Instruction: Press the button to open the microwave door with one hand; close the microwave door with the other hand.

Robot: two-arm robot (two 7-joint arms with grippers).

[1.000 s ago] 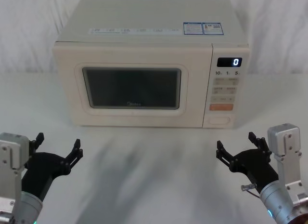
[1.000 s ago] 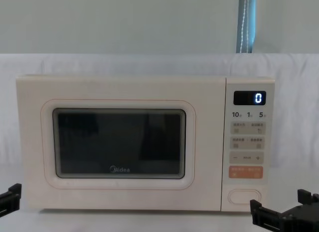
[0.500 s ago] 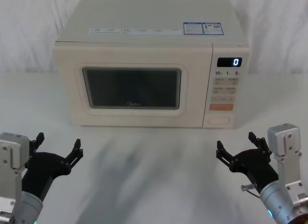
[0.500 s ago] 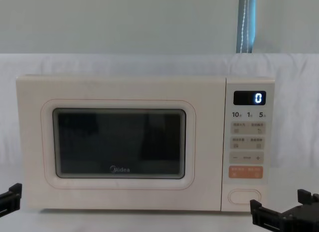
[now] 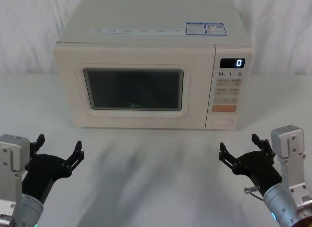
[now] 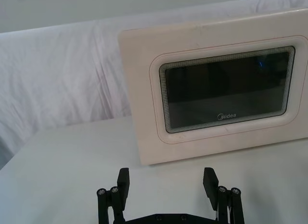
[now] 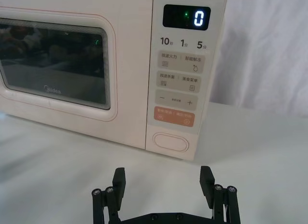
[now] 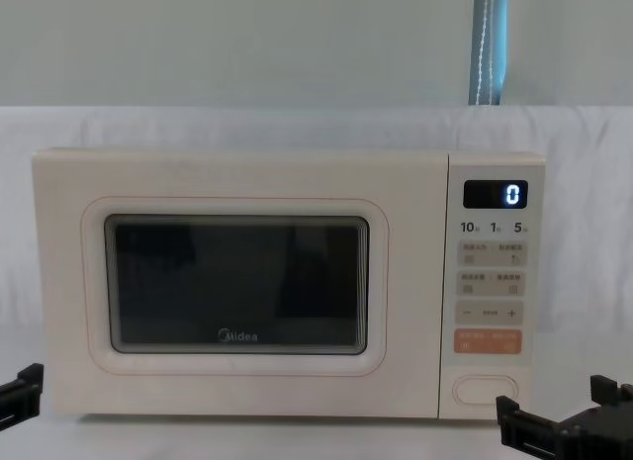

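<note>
Both my claws, left claw [image 5: 57, 150] and right claw [image 5: 244, 149], are spread apart; the stiff large cream oblong button [image 5: 222, 122] probably needs one firm fingertip push.

Reads "Midea" on the door [image 8: 237, 287] window's lower edge, a lit "0" on the display [image 8: 496, 194], and "10", "1", "5" just beneath.

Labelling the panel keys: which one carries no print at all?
The button, the wide cream oblong at the panel's bottom, below the orange key; every other key bears markings.
</note>
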